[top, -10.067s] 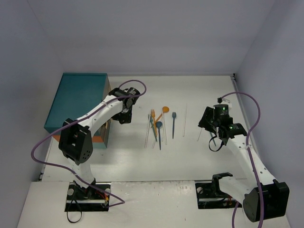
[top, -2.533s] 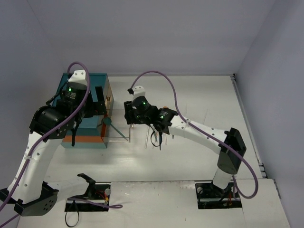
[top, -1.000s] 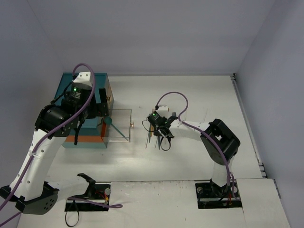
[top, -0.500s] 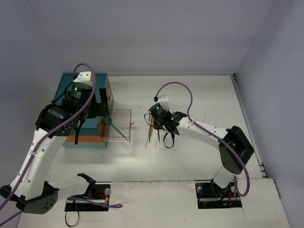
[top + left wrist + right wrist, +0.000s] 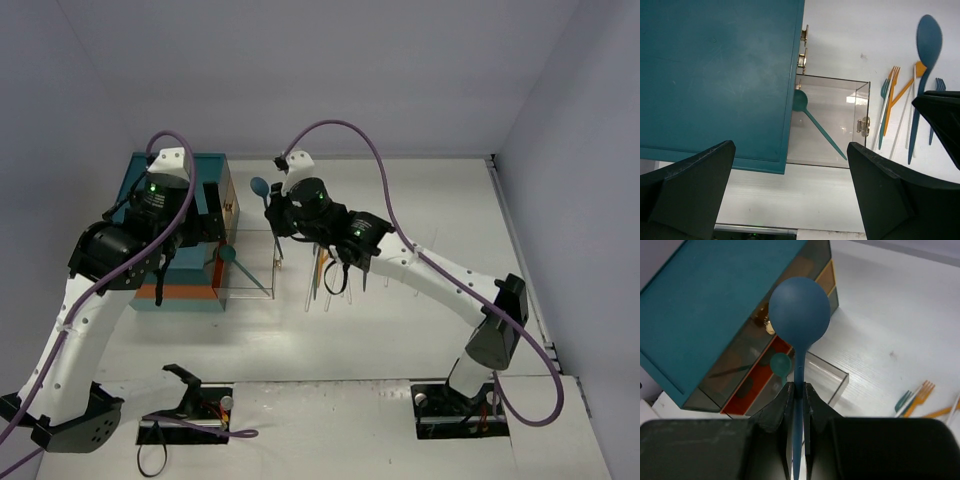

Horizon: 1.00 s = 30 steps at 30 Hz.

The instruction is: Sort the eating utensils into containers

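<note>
- One slim dark-blue plastic spoon [image 5: 799, 310] stands pinched in the right claw [image 5: 799, 390], its bowl jutting toward twelve o'clock.
- Left claw [image 5: 790, 150] gapes wide, holding nothing.

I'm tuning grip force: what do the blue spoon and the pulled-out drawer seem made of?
The blue spoon: probably plastic, matte; even colour, dull sheen, thin stem. The drawer: looks like clear acrylic or similar plastic, glossy; the table shows through its walls. Its small handle looks like gold-toned metal.
</note>
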### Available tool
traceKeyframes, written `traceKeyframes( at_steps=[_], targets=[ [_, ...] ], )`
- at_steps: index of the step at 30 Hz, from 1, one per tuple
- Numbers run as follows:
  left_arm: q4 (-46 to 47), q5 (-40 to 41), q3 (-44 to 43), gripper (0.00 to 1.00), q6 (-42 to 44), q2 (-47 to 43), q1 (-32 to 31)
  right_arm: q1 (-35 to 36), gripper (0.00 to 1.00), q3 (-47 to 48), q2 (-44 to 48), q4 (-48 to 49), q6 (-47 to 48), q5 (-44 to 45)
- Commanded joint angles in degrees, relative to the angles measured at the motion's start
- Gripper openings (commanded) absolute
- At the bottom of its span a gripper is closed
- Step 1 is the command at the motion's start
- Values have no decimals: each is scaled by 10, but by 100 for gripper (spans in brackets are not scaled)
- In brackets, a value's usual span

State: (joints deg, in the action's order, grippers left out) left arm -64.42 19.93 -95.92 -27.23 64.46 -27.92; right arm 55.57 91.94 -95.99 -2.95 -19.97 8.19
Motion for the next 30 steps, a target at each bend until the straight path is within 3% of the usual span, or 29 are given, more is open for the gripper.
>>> traceKeyframes(
  at_steps=[1, 14, 18, 23, 30],
  targets=[
    [21, 23, -25, 94, 8, -20, 5, 5, 0, 22, -59, 58, 31, -56],
    [23, 22, -14, 94, 5, -20, 6, 27, 3, -30, -92, 119, 41, -71],
    [24, 19, -12, 94, 3, -17, 6, 30, 25, -54, -74, 119, 42, -55],
    [25, 21, -14, 94, 5, -14, 6, 27, 35, -95, -24, 118, 28, 41],
    [27, 15, -15, 94, 3, -7, 6, -9, 37, -154, 40, 88, -55, 192]
  ],
)
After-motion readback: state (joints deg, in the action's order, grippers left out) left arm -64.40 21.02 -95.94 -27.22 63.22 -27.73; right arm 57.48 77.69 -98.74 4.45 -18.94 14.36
